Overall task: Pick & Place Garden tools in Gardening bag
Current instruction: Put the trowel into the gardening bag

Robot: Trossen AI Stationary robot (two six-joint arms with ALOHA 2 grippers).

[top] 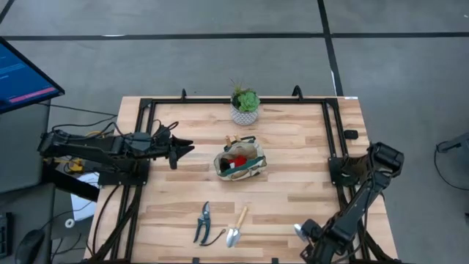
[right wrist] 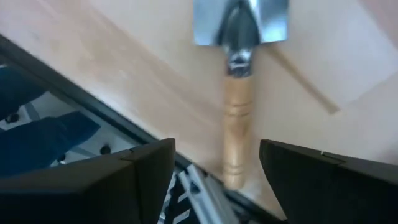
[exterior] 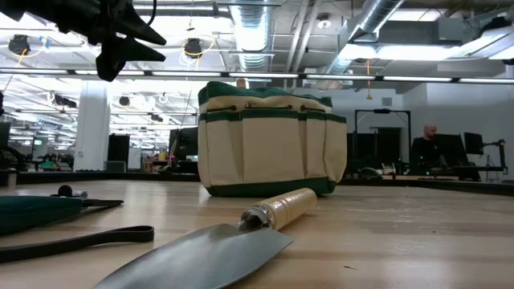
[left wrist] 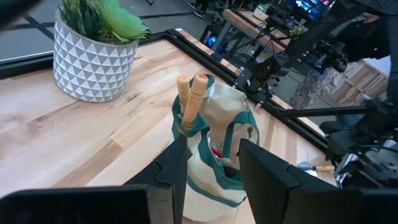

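The beige gardening bag (top: 239, 163) with green trim stands upright mid-table; two wooden tool handles (left wrist: 189, 93) stick out of its side pocket and a red item (top: 236, 158) shows inside. Pruning shears (top: 202, 222) and a trowel (top: 237, 227) lie flat near the front edge. A second trowel (right wrist: 239, 74) lies at the front right. My right gripper (right wrist: 217, 155) hangs open above it, a finger on either side of its wooden handle (right wrist: 236, 124), pointing steeply down. My left gripper (top: 187, 147) waits open in the air, left of the bag.
A white patterned pot with a green plant (top: 245, 108) stands at the far edge behind the bag. A black frame rail (top: 331, 132) runs around the tabletop, close to the right-hand trowel's handle end. A person sits in the room beyond (exterior: 430, 144).
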